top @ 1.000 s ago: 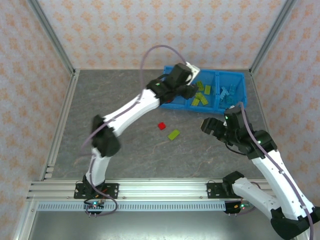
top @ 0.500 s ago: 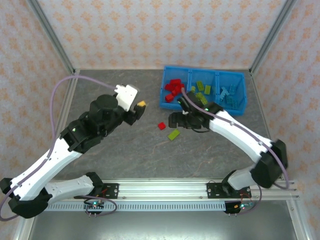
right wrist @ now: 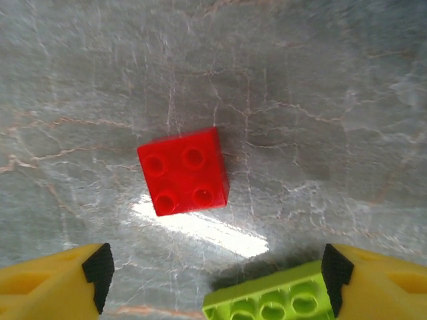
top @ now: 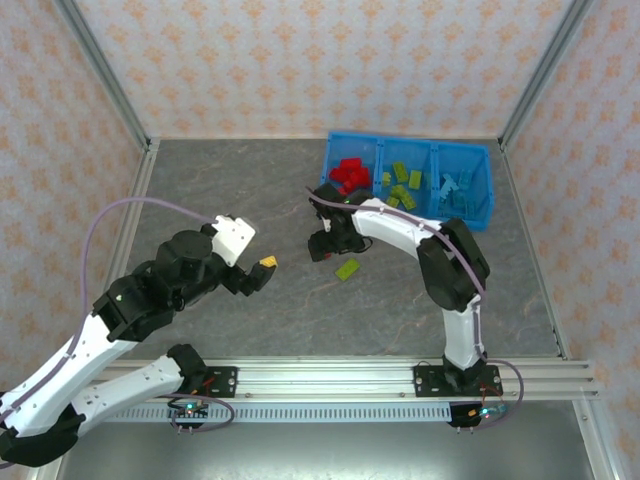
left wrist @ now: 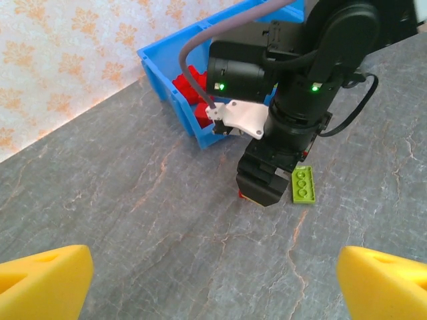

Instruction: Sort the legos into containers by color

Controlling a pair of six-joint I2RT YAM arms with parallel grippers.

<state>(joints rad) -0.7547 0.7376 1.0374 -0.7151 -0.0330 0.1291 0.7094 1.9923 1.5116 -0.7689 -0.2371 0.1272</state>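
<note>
Legos [top: 348,175] lie mostly sorted in the blue bin [top: 455,143]; we count two remaining on the surface [top: 250,180] near it: a red brick [right wrist: 183,170] under the open right claw [right wrist: 215,267], a green brick [top: 348,268]; left claw [left wrist: 213,280] open, empty

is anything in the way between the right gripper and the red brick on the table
Nothing visible. The red brick lies bare on the table just ahead of the right gripper, whose jaws stand open. The green brick sits beside it near one jaw, not on top of it.
</note>
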